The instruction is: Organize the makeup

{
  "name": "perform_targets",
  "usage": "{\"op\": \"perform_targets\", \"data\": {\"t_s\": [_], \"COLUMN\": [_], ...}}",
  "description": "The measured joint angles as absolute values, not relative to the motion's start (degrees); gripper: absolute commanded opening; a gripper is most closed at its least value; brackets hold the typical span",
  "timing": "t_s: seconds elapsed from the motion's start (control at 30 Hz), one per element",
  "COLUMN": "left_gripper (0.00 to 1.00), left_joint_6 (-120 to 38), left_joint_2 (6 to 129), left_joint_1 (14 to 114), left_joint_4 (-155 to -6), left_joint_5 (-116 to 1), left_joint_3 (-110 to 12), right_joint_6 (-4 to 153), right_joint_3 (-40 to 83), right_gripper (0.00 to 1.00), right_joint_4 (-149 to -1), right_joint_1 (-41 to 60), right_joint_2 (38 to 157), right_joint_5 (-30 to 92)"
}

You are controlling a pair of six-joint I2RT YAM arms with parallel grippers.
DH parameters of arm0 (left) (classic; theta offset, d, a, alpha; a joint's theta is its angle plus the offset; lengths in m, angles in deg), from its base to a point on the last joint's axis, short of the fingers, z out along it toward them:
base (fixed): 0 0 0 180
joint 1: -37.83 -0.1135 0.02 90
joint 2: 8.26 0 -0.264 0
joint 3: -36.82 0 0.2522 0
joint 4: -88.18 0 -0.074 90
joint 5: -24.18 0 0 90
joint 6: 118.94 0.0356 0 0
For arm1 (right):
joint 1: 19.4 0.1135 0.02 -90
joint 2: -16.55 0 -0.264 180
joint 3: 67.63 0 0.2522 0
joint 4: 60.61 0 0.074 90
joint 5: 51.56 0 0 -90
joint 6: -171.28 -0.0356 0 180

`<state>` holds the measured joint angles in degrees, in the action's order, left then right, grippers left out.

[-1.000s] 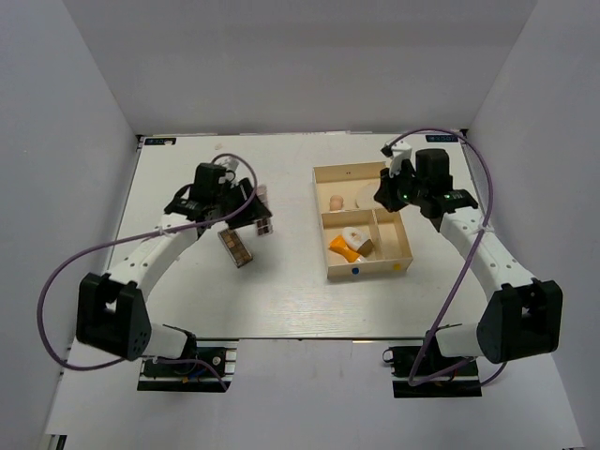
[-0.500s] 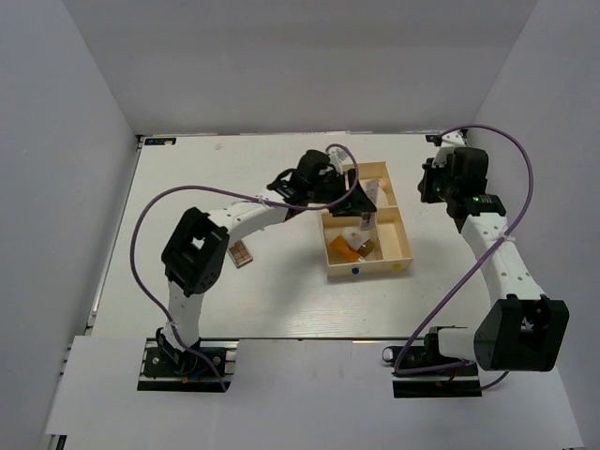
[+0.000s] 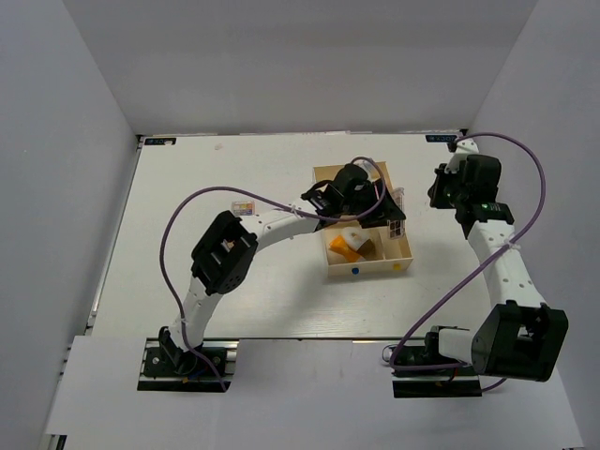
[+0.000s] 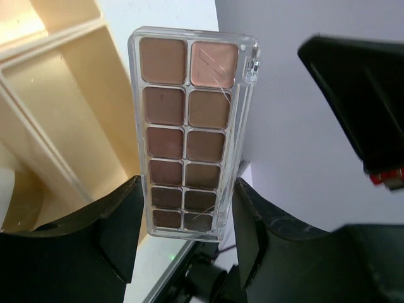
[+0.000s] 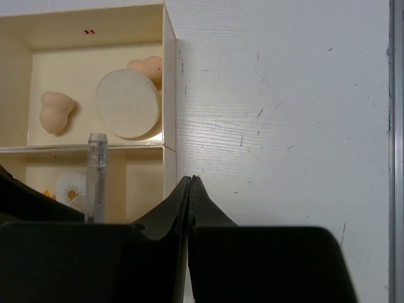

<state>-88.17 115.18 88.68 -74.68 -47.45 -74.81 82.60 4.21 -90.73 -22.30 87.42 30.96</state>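
My left gripper (image 3: pixel 382 208) is shut on a long brown palette (image 3: pixel 396 219) and holds it over the right side of the cream box (image 3: pixel 367 272). In the left wrist view the palette (image 4: pixel 189 126) stands lengthwise between my fingers (image 4: pixel 123 214), above a box compartment. My right gripper (image 3: pixel 441 187) is shut and empty, right of the box; its closed tips (image 5: pixel 190 180) hang over bare table. The back compartment holds two peach sponges (image 5: pixel 55 110) and the cream disc (image 5: pixel 128 103). The orange tube (image 3: pixel 341 246) and white egg-shaped item (image 5: pixel 71 188) lie in the front left compartment. The small colourful palette (image 3: pixel 242 204) lies on the table. The second brown palette is hidden.
My left arm stretches across the table middle to the box, its elbow (image 3: pixel 223 253) over the left centre. White walls close in the table on three sides. The right arm's dark body (image 4: pixel 360 95) shows close to the held palette.
My left arm has swung right with the brown palette, from the table's left centre to above the box. My right gripper has drawn back from the box to the right.
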Motion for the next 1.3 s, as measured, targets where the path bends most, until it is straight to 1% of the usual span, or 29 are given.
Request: {"op": "perform_targets", "data": {"t_s": [0.03,0.1,0.17,0.23,0.27,0.3,0.37,0.4,0.53,0.57,0.6,0.73,0.83,0.93,0.97,1.0,1.03,1.07,1.1,1.13,1.17,1.3], "left_gripper": [0.11,0.15,0.20,0.23,0.26,0.37,0.46,0.55,0.71,0.72,0.77,0.79,0.77,0.71,0.62,0.56,0.50,0.36,0.30,0.26,0.19,0.12], "left_joint_6": [-88.41,-89.02,-89.59,-90.11,-90.37,-90.50,-90.72,-90.83,-91.27,-91.38,-91.38,-91.44,-91.49,-91.40,-91.09,-90.96,-90.55,-90.02,-89.59,-89.11,-88.36,-85.43], "left_joint_2": [115.92,117.41,118.41,118.90,119.07,119.18,119.60,119.92,121.08,121.08,121.10,121.13,121.15,121.15,121.15,121.06,120.88,120.51,119.57,118.13,115.88,102.72], "left_joint_1": [88.92,89.36,89.75,90.10,90.19,90.19,90.54,90.58,90.69,90.72,90.74,90.80,90.82,90.82,90.82,90.82,90.82,90.72,90.43,90.37,90.15,88.44], "left_joint_4": [-74.00,-71.40,-69.41,-67.07,-65.87,-64.71,-62.92,-62.13,-60.49,-60.12,-59.95,-59.64,-59.64,-59.75,-59.86,-60.06,-60.15,-60.30,-60.76,-61.19,-61.11,-59.93], "left_joint_5": [-48.15,-49.70,-51.21,-52.39,-53.09,-53.42,-54.14,-54.42,-54.53,-54.53,-54.51,-54.47,-54.47,-54.53,-54.77,-55.21,-55.87,-56.43,-56.98,-57.66,-58.73,-64.24], "left_joint_3": [-76.08,-78.87,-80.29,-80.75,-80.77,-80.77,-81.06,-81.39,-83.20,-83.42,-83.68,-84.38,-84.69,-84.69,-84.69,-84.69,-84.67,-84.45,-83.55,-81.93,-79.81,-69.37], "right_joint_6": [82.51,82.47,82.42,82.34,82.29,82.27,82.23,81.92,81.33,81.24,81.20,81.16,81.18,81.48,82.12,83.08,84.35,86.01,87.89,89.50,90.95,95.19], "right_joint_3": [4.19,4.17,4.17,4.06,3.95,3.82,3.54,3.43,3.38,3.38,3.38,3.38,3.38,3.36,3.36,3.36,3.36,3.36,3.36,3.36,3.36,4.50], "right_gripper": [0.00,0.00,0.00,0.00,0.00,0.00,0.00,0.00,0.00,0.00,0.00,0.00,0.00,0.00,0.00,0.06,0.17,0.22,0.25,0.33,0.35,0.36], "right_joint_4": [-90.62,-90.51,-90.45,-90.40,-90.40,-90.36,-90.32,-90.25,-90.23,-90.23,-90.23,-90.23,-90.23,-90.27,-90.32,-90.36,-90.49,-90.77,-91.32,-91.85,-92.50,-93.77], "right_joint_1": [-22.43,-22.58,-22.71,-22.91,-23.04,-23.15,-23.28,-23.30,-23.46,-23.48,-23.48,-23.52,-23.57,-23.57,-23.57,-23.57,-23.63,-23.74,-23.76,-23.72,-23.54,-21.45], "right_joint_2": [87.23,86.90,86.75,86.57,86.48,86.37,86.24,86.24,86.24,86.24,86.24,86.24,86.22,86.07,85.89,85.65,85.48,85.35,85.28,85.28,85.30,86.48], "right_joint_5": [30.72,30.28,29.78,29.38,29.21,29.10,28.90,28.79,28.01,27.83,27.72,27.26,26.65,24.62,22.72,20.33,16.99,12.90,8.62,4.47,0.23,-11.27]}}
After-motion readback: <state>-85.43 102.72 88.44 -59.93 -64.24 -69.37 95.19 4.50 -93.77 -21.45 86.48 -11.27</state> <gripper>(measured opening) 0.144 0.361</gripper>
